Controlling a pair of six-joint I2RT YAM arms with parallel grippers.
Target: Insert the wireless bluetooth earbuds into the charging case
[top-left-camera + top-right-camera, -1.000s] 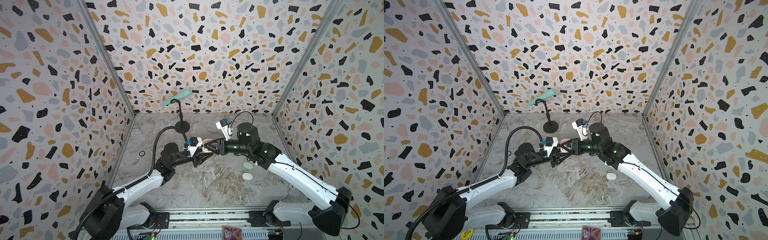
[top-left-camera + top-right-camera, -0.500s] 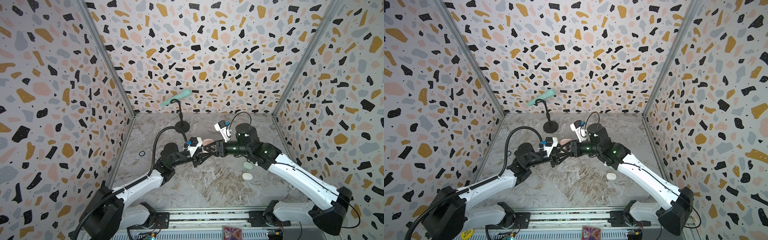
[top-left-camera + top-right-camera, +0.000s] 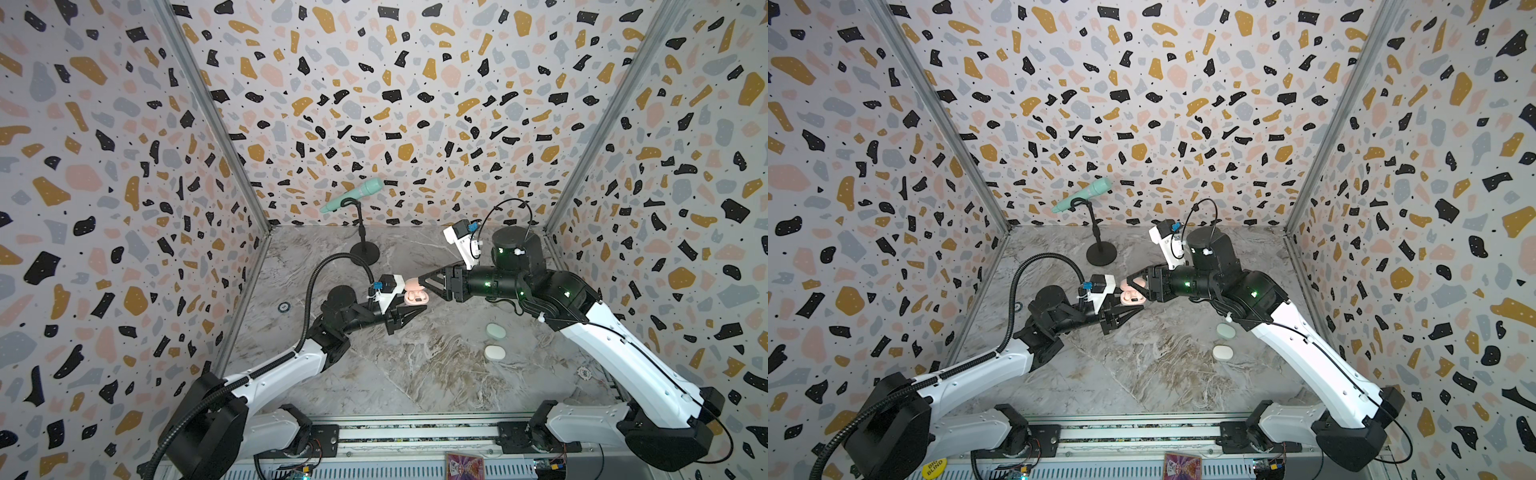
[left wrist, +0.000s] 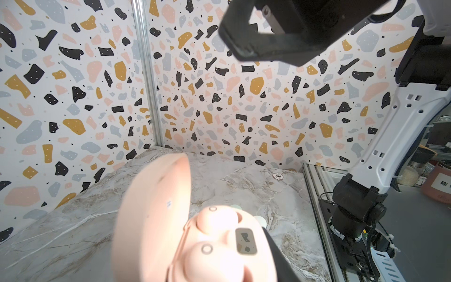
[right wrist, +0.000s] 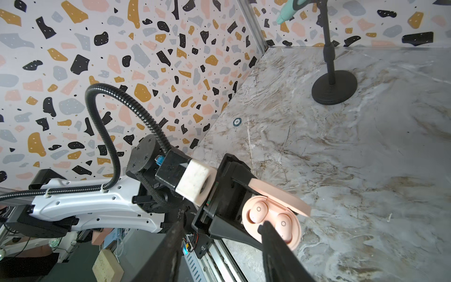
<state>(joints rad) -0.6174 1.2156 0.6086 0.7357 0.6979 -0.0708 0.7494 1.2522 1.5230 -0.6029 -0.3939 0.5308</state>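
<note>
Both arms stretch inward and meet at the middle, the left gripper (image 3: 409, 313) clamped on the open pink charging case (image 3: 417, 296), the right gripper (image 3: 424, 284) hovering just above it, jaws parted and empty.

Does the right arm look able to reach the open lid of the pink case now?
Probably yes. The right gripper is open right beside the lid of the pink case, which the left gripper holds, and nothing stands between them.
</note>
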